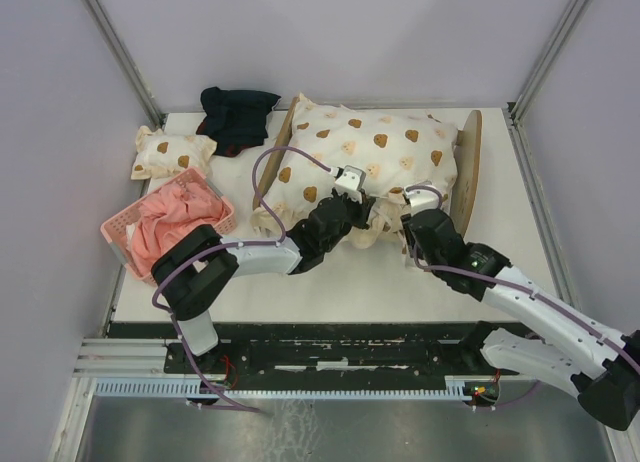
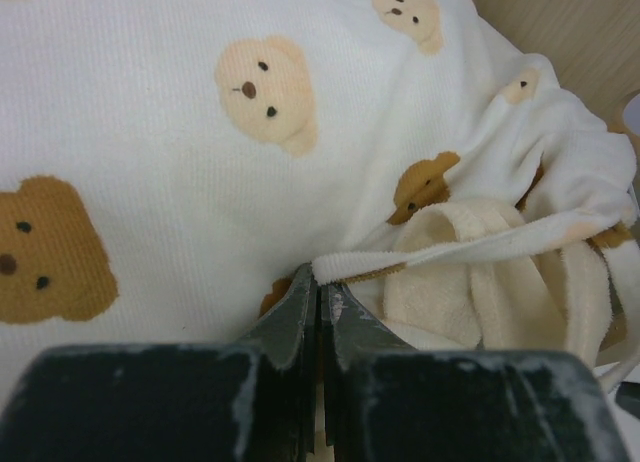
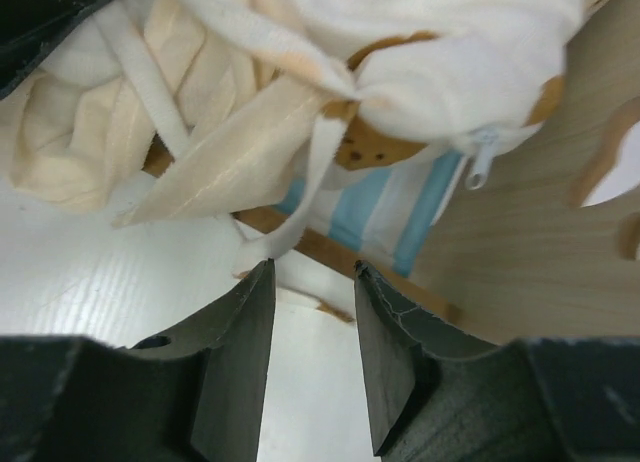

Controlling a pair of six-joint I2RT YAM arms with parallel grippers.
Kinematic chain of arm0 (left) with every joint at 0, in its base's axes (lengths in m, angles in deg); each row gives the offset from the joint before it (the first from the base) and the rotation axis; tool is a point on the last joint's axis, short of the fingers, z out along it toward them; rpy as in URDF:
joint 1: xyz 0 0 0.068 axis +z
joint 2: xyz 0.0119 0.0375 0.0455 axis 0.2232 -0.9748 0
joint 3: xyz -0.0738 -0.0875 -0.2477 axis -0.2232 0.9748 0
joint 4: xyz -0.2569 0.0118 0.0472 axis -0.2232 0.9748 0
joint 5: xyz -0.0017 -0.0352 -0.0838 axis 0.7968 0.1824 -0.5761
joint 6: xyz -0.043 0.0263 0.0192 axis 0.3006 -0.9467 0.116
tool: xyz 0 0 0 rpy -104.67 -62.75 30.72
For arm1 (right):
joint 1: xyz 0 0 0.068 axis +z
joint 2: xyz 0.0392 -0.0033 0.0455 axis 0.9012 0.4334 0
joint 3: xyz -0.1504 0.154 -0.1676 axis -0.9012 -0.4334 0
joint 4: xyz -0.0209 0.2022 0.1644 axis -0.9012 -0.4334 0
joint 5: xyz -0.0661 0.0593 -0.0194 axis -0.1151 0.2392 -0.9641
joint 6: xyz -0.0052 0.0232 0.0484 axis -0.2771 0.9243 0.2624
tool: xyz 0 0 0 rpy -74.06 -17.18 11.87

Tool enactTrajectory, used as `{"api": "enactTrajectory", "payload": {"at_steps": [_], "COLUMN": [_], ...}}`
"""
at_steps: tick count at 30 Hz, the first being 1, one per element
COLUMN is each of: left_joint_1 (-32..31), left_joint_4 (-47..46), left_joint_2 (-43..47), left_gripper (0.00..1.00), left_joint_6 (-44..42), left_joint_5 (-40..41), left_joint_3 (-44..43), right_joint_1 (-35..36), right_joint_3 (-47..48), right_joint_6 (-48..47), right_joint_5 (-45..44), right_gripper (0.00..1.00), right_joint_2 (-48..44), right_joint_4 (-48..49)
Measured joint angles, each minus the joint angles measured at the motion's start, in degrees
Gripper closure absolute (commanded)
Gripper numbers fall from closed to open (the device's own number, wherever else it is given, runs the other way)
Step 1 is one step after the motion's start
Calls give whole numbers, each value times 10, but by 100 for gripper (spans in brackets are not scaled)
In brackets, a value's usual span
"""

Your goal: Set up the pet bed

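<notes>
Bare table (image 1: 330,287) on the near side is passable. Left is blocked by pink basket (image 1: 118,232), small pillow (image 1: 170,152) and dark cloth (image 1: 238,117). Pet bed (image 1: 470,152) under quilt (image 1: 370,142) fills the far middle, narrow strip on its right.

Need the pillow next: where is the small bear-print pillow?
Top view, far-left corner of the table: the small pillow lies just behind the pink basket, dark cloth to its right.

Cream quilt (image 1: 370,147) carries brown and tan bear faces; the mattress (image 3: 385,207) is blue-and-white striped; the basket (image 1: 122,247) is pink
</notes>
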Motion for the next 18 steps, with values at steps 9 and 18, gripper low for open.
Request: {"api": "enactTrajectory", "payload": {"at_steps": [9, 18], "left_joint_1": [0, 0], "left_joint_4": [0, 0], "left_joint_2": [0, 0], "left_gripper": [97, 97], "left_joint_6": [2, 8], "left_joint_5": [-2, -9], "left_joint_3": [3, 3], "right_joint_1": [1, 11], "right_joint_3": [-122, -165], "right_joint_6": [109, 166], "right_joint_5": [57, 43], "right_gripper": [54, 64], "right_joint_2": [-10, 8], "right_joint_4": [121, 200]}}
